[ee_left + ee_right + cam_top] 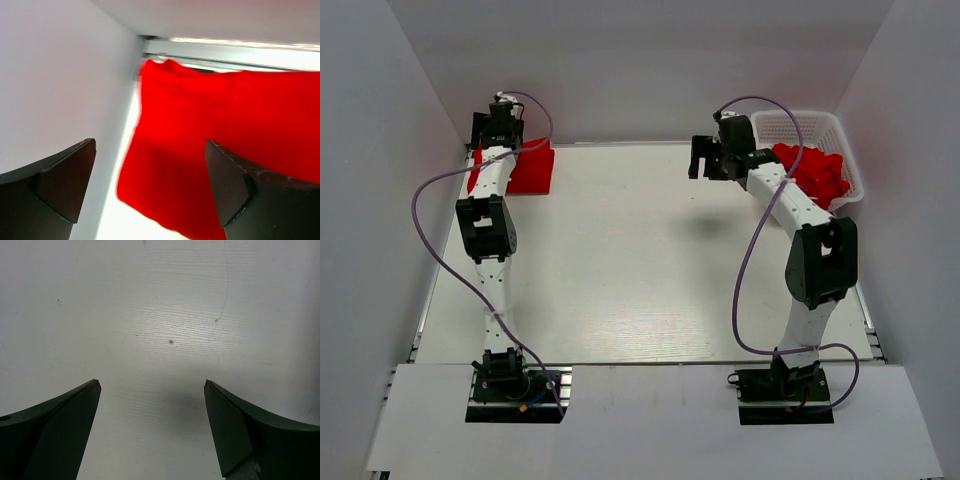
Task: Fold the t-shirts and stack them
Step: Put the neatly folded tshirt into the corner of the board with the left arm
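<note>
1. My left gripper is at the table's far-left corner, fingers wide apart with nothing between them. It hangs just above the folded stack.
2. The folded stack is red and squared off, tucked against the left edge. My read is that parking it in the corner keeps the middle of the table free for folding.
3. My right gripper is also spread wide and empty, over bare table near the far-right corner.
4. The loose t-shirts are crumpled in the white basket at the far-right corner, just beside my right gripper. It looks placed to grab the next one.
5. I can't read any brand, label or writing in any view, and no neck tag is visible.
</note>
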Action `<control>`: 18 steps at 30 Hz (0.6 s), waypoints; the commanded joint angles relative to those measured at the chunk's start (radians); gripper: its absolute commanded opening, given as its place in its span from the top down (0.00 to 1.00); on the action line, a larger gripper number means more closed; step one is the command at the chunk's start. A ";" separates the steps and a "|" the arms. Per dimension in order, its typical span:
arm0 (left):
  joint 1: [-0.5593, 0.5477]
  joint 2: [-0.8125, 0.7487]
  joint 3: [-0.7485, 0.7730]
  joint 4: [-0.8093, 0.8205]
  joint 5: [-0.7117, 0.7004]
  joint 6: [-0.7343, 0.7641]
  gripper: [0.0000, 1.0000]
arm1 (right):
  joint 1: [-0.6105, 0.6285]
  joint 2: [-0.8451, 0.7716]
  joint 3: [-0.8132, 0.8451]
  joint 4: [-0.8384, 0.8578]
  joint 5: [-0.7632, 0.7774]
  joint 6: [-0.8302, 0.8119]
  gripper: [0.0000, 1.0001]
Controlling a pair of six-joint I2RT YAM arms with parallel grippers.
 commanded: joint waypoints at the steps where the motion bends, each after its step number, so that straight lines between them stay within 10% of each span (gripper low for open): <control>1: 0.008 -0.158 0.052 -0.112 0.173 -0.131 0.00 | -0.001 -0.081 -0.009 0.010 0.006 0.012 0.10; 8: -0.041 -0.409 -0.154 -0.238 0.644 -0.384 0.00 | -0.002 -0.228 -0.193 0.047 0.010 0.055 0.10; 18: -0.384 -0.780 -0.838 -0.123 0.631 -0.602 0.00 | 0.004 -0.437 -0.497 0.043 -0.054 0.066 0.10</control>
